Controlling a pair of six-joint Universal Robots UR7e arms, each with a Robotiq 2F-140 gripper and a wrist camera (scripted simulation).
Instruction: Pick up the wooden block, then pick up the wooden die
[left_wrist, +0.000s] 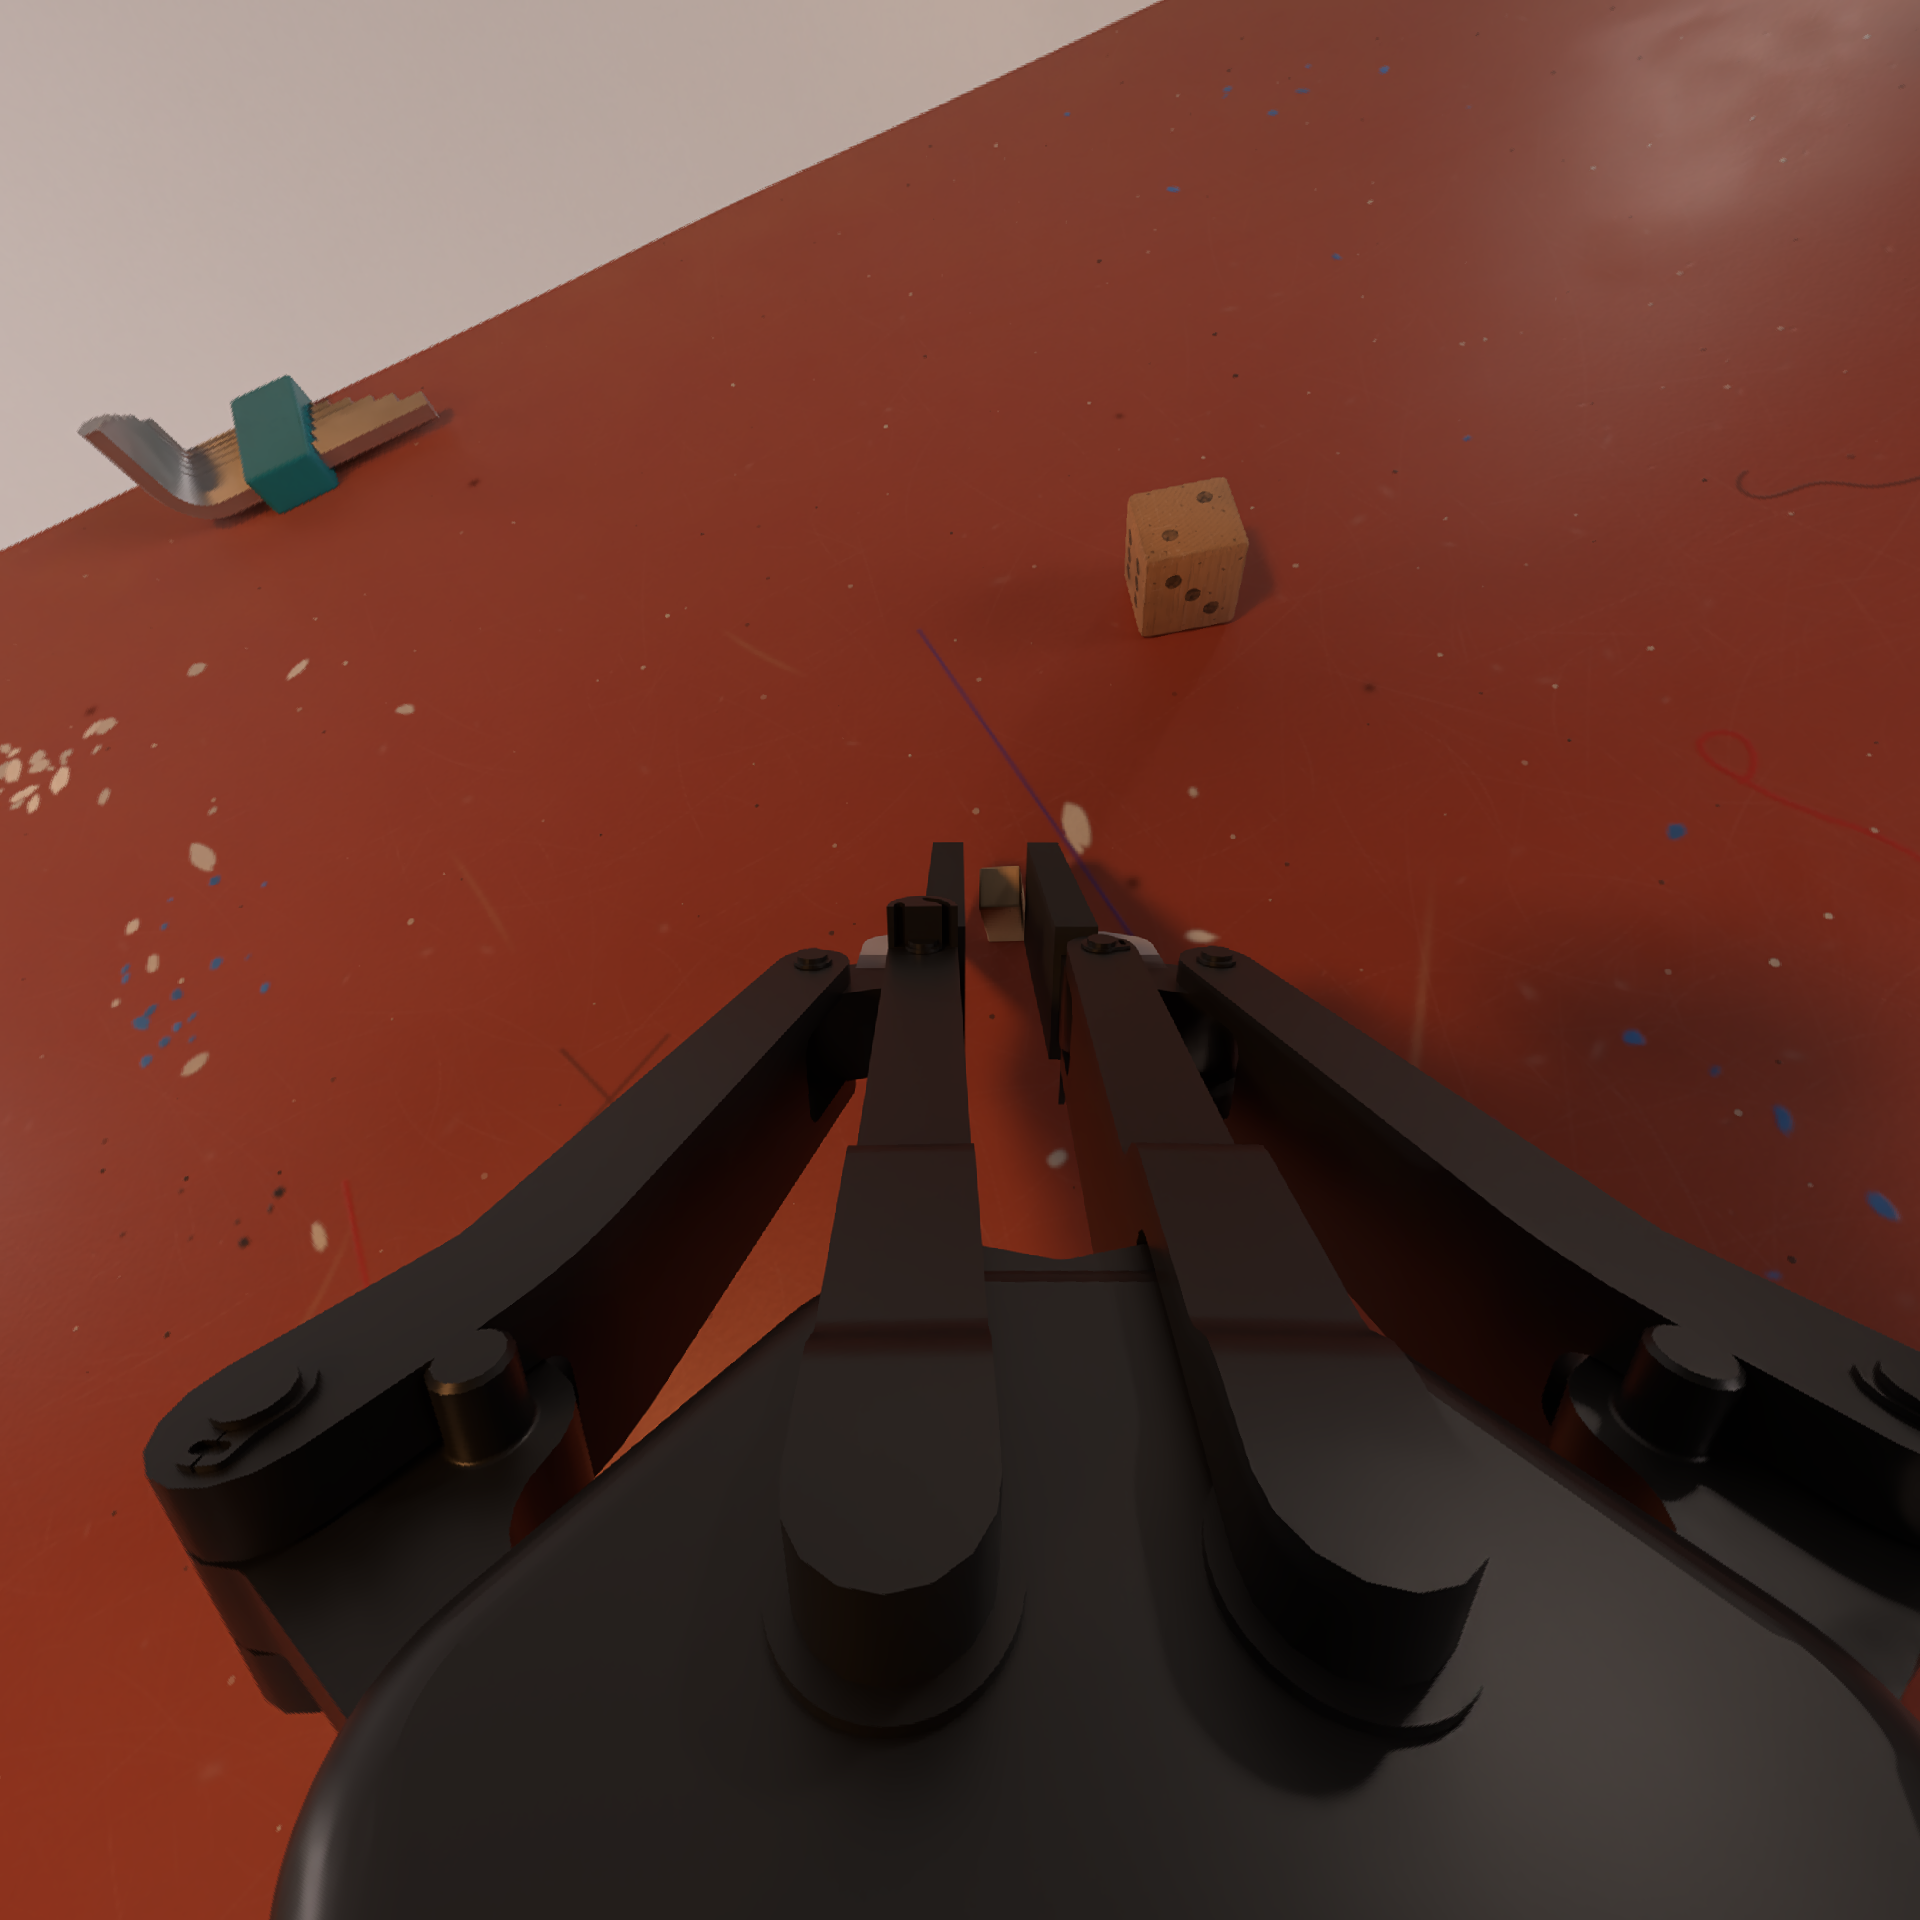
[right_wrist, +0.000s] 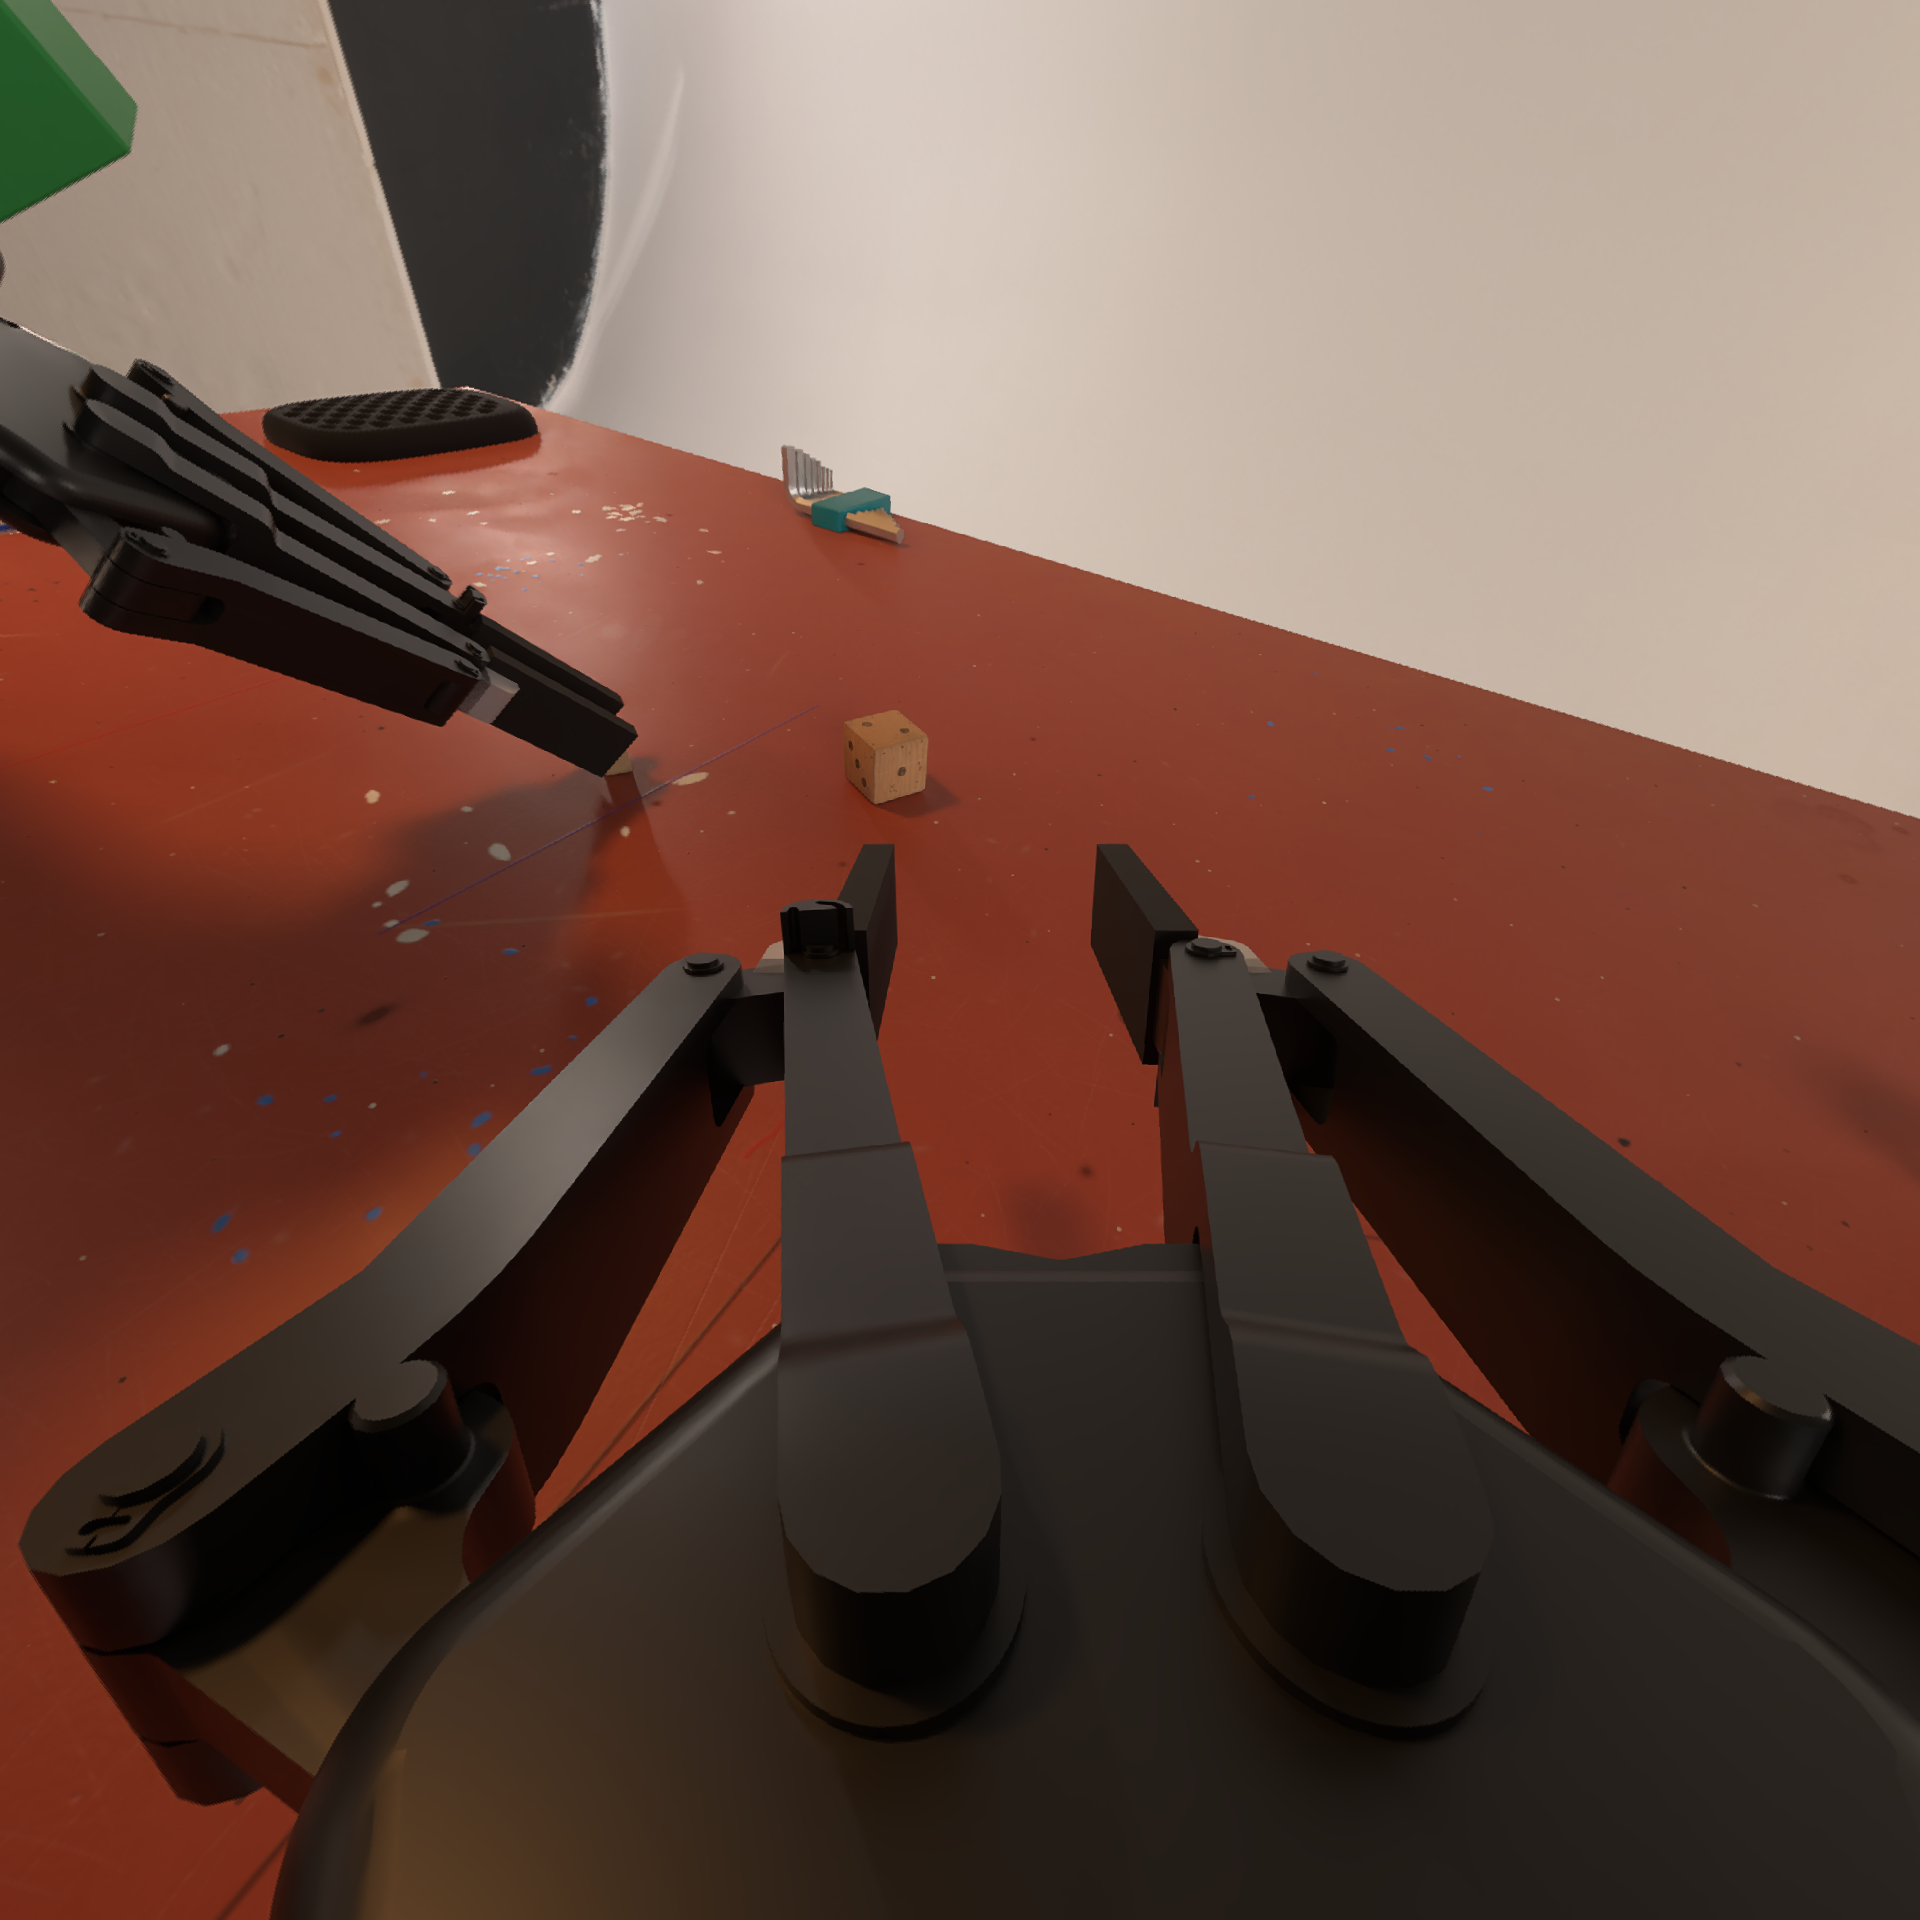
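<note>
The left gripper (left_wrist: 997, 868) is closed narrowly on the small wooden block (left_wrist: 1000, 902), whose pale face shows between the two finger pads. Seen from the right wrist view, this gripper (right_wrist: 613, 753) reaches down at a steep slant from the upper left, its tips at the red worktop (right_wrist: 1351, 831), with a sliver of the block (right_wrist: 620, 767) showing under them; whether the block is clear of the surface cannot be told.

The right gripper (right_wrist: 992, 883) is released, its fingers spread with bare worktop between them, and it hangs low over the table, aimed toward the far edge.

The wooden die (right_wrist: 886, 755) sits on the worktop just beyond the right gripper's tips, apart from both grippers and well short of the far edge. In the left wrist view the die (left_wrist: 1184, 556) lies ahead and to the right of the fingers.

A set of hex keys in a teal holder (right_wrist: 847, 506) lies at the far edge, and a black perforated pad (right_wrist: 400, 424) lies near the far left corner.
</note>
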